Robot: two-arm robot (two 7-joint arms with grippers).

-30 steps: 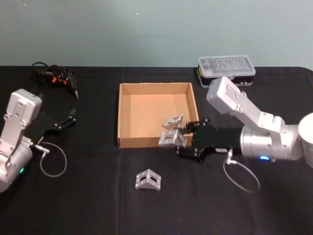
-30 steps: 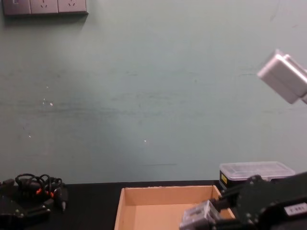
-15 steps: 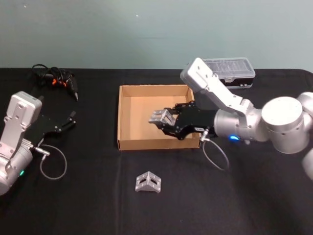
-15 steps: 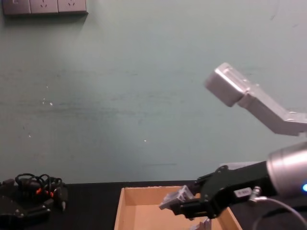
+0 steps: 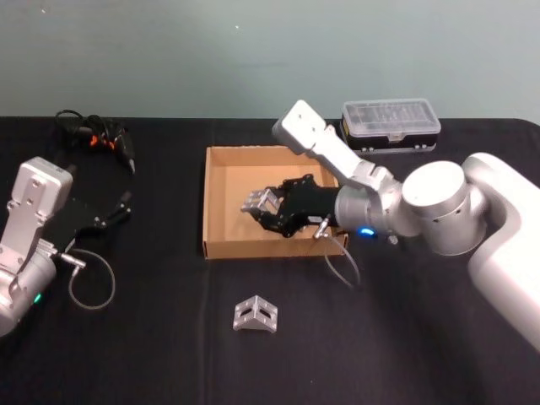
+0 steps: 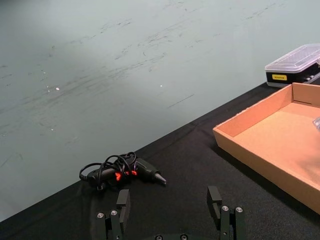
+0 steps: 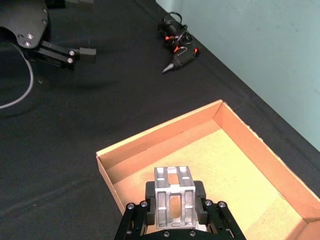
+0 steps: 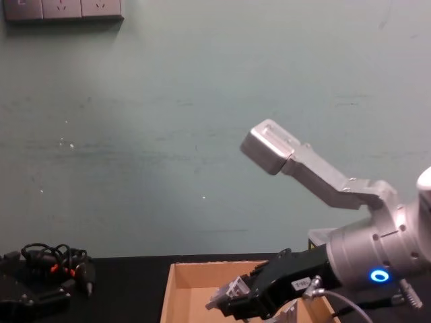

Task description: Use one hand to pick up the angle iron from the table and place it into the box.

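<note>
I logged the right gripper [image 5: 268,207] clamped on an angle iron [image 7: 173,200] over the box [image 5: 205,202], not yet released; a second angle iron [image 5: 256,313] lay near the table [image 5: 169,354] front edge, and the left gripper [image 5: 118,207] sat parked at the left edge, fingers wide.

You had the right arm reached forward and across, its elbow link raised high behind the wrist. The right gripper [image 5: 257,205] was tilted downward, its fingers [image 7: 199,192] clamped on the angle iron [image 7: 172,194] between them. Your left arm sat parked, the left gripper [image 6: 168,200] with fingers spread wide.
</note>
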